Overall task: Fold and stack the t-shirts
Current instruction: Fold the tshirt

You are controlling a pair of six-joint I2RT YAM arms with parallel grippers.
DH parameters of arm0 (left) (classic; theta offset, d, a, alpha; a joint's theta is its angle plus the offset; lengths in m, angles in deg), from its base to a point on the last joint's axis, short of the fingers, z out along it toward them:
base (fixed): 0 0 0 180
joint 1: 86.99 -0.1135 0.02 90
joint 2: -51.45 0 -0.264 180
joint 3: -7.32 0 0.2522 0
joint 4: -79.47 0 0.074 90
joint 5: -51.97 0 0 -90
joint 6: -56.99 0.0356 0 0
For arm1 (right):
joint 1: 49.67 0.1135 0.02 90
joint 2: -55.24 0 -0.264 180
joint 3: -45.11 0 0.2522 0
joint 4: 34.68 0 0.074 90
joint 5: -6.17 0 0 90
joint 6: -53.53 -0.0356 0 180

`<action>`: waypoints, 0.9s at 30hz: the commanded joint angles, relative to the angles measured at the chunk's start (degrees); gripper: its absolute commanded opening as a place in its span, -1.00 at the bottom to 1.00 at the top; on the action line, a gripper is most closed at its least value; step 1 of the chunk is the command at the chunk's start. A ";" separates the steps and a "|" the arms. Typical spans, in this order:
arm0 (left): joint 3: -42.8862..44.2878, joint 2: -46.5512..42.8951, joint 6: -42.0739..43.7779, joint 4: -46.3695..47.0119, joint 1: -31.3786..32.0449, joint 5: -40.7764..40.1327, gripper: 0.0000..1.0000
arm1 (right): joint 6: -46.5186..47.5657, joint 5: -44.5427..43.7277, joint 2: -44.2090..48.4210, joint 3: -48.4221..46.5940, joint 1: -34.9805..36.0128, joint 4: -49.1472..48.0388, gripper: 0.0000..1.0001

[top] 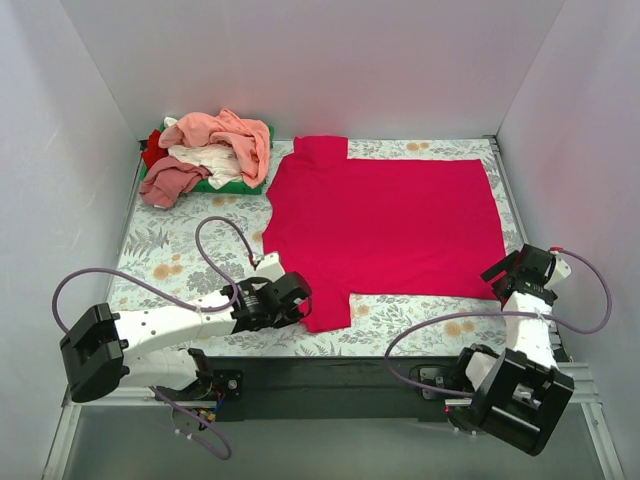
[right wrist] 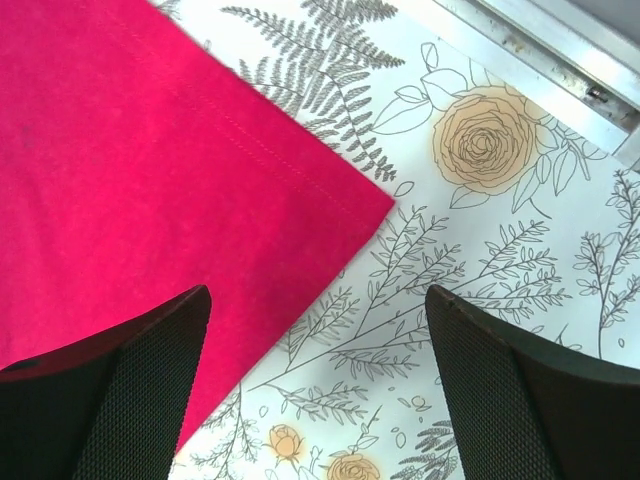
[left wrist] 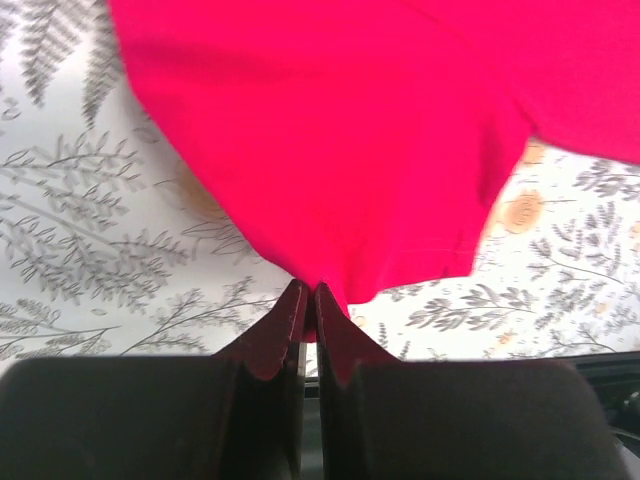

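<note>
A crimson-magenta t-shirt [top: 385, 225] lies spread flat on the flowered table. My left gripper [top: 300, 300] is shut on the edge of its near sleeve; the left wrist view shows the cloth [left wrist: 350, 140] pinched between my closed fingers [left wrist: 290, 320]. My right gripper [top: 507, 272] is open and empty, hovering just above the shirt's near right hem corner [right wrist: 370, 200], which lies flat in the right wrist view. Other t-shirts, salmon pink [top: 225, 132], white [top: 210, 160], dusty pink [top: 168, 183] and red [top: 153, 148], lie heaped at the back left.
The heap sits on a green tray [top: 262, 140] in the back left corner. White walls close the table on three sides. A metal rail [right wrist: 520, 50] runs along the table's right edge. Purple cables loop from both arms.
</note>
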 commanded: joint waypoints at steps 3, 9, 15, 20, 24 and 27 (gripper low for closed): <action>4.11 0.20 4.28 2.67 -0.32 -3.22 -1.00 | -0.89 6.45 -6.20 0.59 -2.86 -7.07 0.76; 4.55 -2.70 3.93 2.93 -0.58 -5.59 -1.00 | -0.01 9.36 -11.57 0.42 -2.95 -9.55 0.48; 5.95 -3.76 4.11 2.50 -0.93 -7.62 -1.00 | -0.10 9.10 -12.98 1.12 -2.95 -10.70 0.08; 7.10 -2.88 4.55 2.05 -1.20 -8.85 -1.00 | 0.17 9.54 -12.37 1.38 -2.95 -10.61 -0.04; 7.54 -2.44 5.07 2.84 -1.55 -9.11 -1.00 | 0.17 10.33 -11.66 1.65 -2.95 -10.69 -0.46; 7.80 -2.53 5.95 3.38 -2.43 -9.38 -1.00 | 1.04 11.46 -11.66 0.95 -2.95 -10.70 -0.80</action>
